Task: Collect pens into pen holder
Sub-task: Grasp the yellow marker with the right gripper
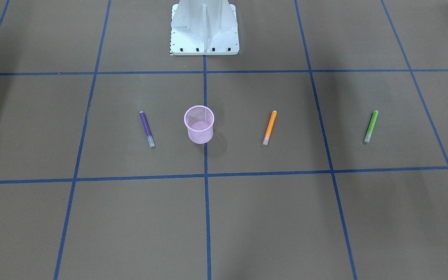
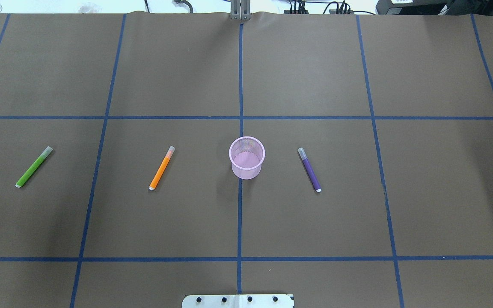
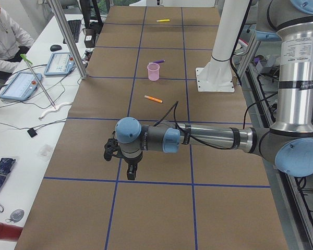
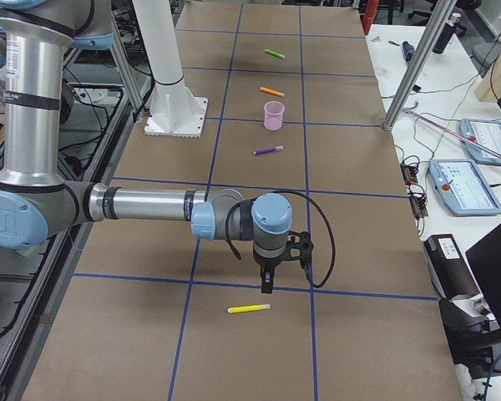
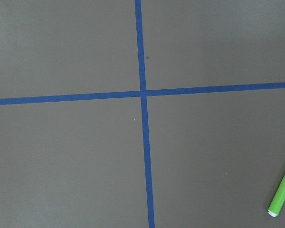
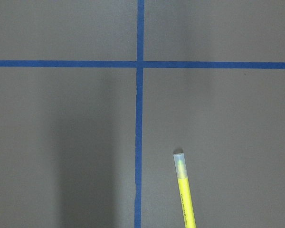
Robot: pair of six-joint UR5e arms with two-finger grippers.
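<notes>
4 pens [image 2: 161,168] flat, widely spaced; pen holder [image 2: 246,171] upright, centre.

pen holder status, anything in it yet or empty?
Empty: the overhead view into the pen holder shows only bare mesh. The purple pen, orange pen, green pen and yellow pen all lie on the table.

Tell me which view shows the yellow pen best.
Exterior right: the whole yellow pen shows, lying flat. Right wrist crops it to the capped end; exterior left shows a distant sliver; the others miss it.
</notes>
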